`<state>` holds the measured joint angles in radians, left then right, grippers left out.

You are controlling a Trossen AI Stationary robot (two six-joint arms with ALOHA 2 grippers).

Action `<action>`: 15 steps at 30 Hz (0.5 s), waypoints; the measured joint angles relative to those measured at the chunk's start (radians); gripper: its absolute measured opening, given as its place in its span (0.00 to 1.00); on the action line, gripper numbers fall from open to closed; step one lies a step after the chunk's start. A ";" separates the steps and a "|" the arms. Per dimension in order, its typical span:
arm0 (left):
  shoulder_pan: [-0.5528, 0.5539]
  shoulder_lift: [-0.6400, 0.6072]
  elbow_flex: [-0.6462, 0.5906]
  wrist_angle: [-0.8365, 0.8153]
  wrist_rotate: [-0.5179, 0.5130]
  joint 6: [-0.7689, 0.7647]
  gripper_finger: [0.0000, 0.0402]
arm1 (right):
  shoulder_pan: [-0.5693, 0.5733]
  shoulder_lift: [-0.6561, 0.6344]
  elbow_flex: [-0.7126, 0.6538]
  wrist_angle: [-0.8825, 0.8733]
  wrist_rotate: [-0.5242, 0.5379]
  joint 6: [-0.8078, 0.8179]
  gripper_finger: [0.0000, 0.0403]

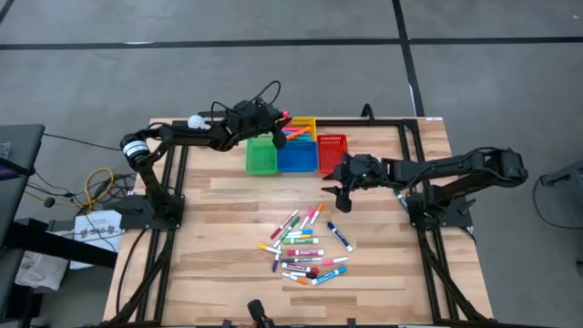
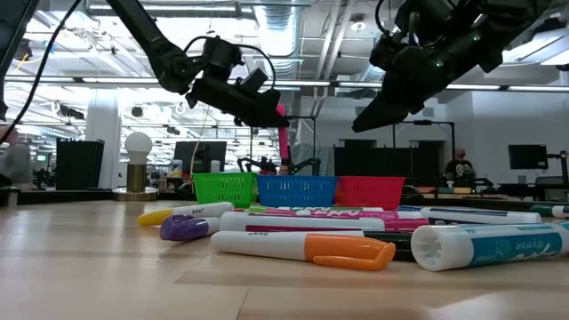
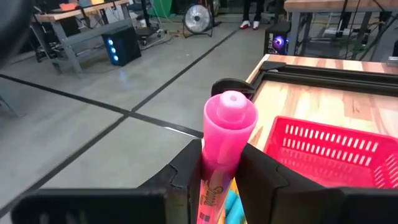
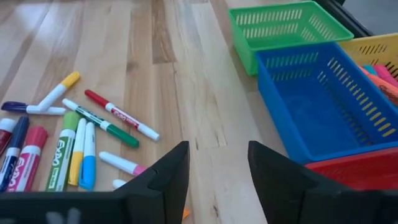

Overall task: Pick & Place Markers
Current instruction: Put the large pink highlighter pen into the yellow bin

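Markers [image 1: 303, 248] lie in a loose heap on the bare wooden table [image 1: 219, 228], well on the near side of the blue basket [image 1: 297, 157] that serves as reference here. One pink marker [image 3: 225, 146] is apart from the heap: the left gripper [image 3: 219, 174] pinches it between both fingers, barrel upright, cap end up. That gripper [image 1: 276, 121] hangs above the far side of the basket row, over the yellow basket [image 1: 303, 124], which sits directly behind the blue basket and already contains several orange and pink markers [image 4: 380, 73]. The right gripper [image 4: 216, 177] hangs empty with its fingers spread apart, nothing between them; seen from above, the right gripper [image 1: 341, 189] is just off the blue basket's near right corner, between the baskets and the heap. The green basket [image 1: 261, 157] touches the blue basket on its left, and the red basket [image 1: 332, 153] stands on its right. Blue and green baskets show no contents in the right wrist view. In the low view the nearest markers, an orange-capped one [image 2: 307, 248] and a teal-labelled one [image 2: 489, 244], block much of the table ahead of the baskets. Cables [image 1: 96, 187] and a black frame lie beside the table on the left arm's side, clear of the work area.
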<state>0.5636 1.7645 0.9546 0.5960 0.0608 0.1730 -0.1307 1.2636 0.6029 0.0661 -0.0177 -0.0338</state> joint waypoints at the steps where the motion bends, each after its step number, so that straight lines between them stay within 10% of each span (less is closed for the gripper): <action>1: 0.000 0.000 0.000 -0.005 0.000 -0.001 0.20 | 0.000 0.000 0.000 -0.001 -0.001 0.000 0.37; 15: 0.002 0.005 -0.001 -0.043 -0.008 -0.002 0.21 | 0.000 0.000 0.000 -0.001 -0.003 0.000 0.32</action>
<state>0.5659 1.7695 0.9539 0.5532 0.0532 0.1715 -0.1307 1.2636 0.6029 0.0650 -0.0208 -0.0338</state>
